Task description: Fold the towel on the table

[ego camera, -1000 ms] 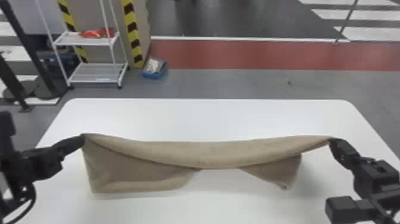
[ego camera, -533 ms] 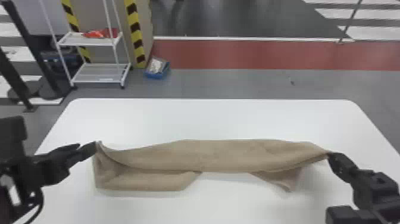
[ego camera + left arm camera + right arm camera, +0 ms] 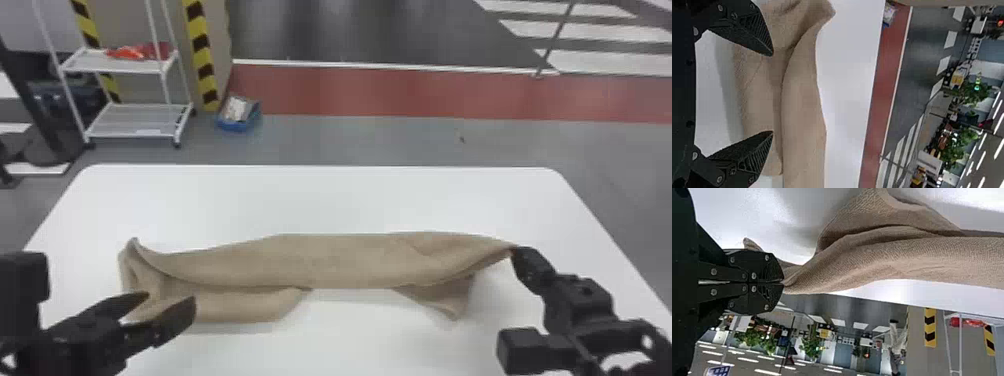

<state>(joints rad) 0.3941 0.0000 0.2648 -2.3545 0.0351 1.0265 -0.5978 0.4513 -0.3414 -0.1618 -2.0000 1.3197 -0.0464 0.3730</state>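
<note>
White table holds brown towel, gripped at three o'clock, loose near nine

Beyond the white table (image 3: 325,200), a wheeled rack (image 3: 132,120) stands toward eleven o'clock, with a blue box (image 3: 239,123) on the floor beside it; twelve is the table's far edge in the head view. Across the table stretches the brown towel (image 3: 310,260), its upper part folded over in a long band.

At three o'clock from the towel's middle, the right gripper (image 3: 515,251) is closed on a gathered corner. From that grip the band runs toward nine o'clock, while a lower flap points between seven and eight.

Between eight and nine o'clock from the towel's middle, the left gripper (image 3: 169,299) has its fingers spread wide, holding nothing. The towel's upturned corner is near it at eleven o'clock, and the cloth's lower layer shows behind the fingertips. Whether they touch it, I cannot tell.
</note>
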